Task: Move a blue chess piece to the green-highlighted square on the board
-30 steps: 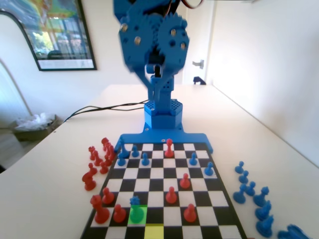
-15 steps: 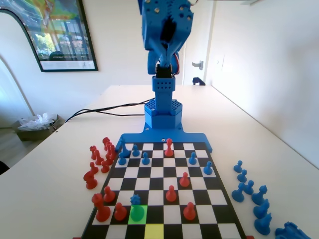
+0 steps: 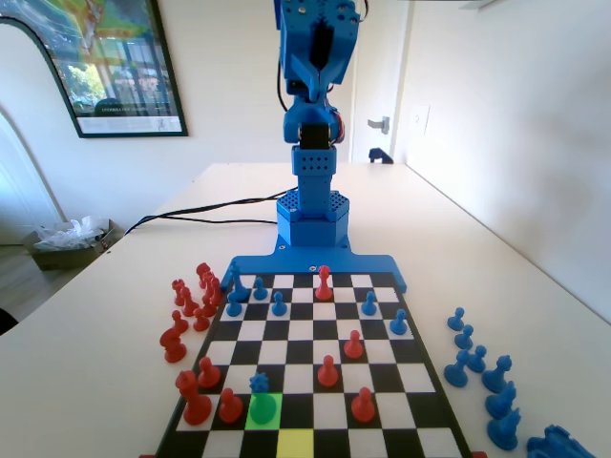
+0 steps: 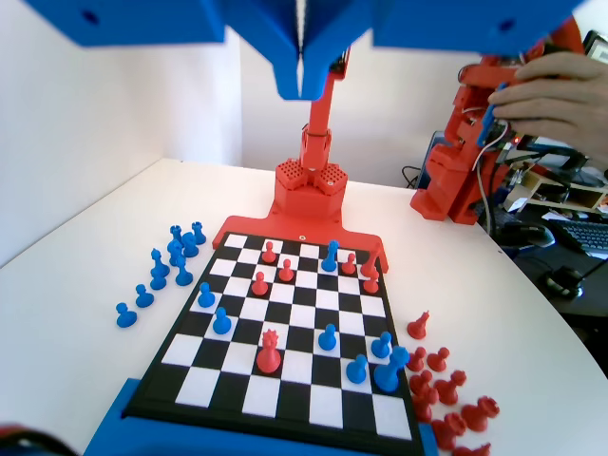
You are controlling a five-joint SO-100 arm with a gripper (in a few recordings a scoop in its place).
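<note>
— One white counter (image 3: 115,315) carries the board (image 3: 315,367), doesn't it?

— Yes, with the blue arm (image 3: 313,124) reared high at the far end in the fixed view.

— And the claw (image 4: 302,81)?

— Lifted well above the board in the wrist view, its jaws pressed together, pinching nothing.

— Where's the blue chess piece (image 3: 258,384)?

— Near left in the fixed view, at the far edge of the green-highlighted square (image 3: 263,410), between red pieces.
</note>
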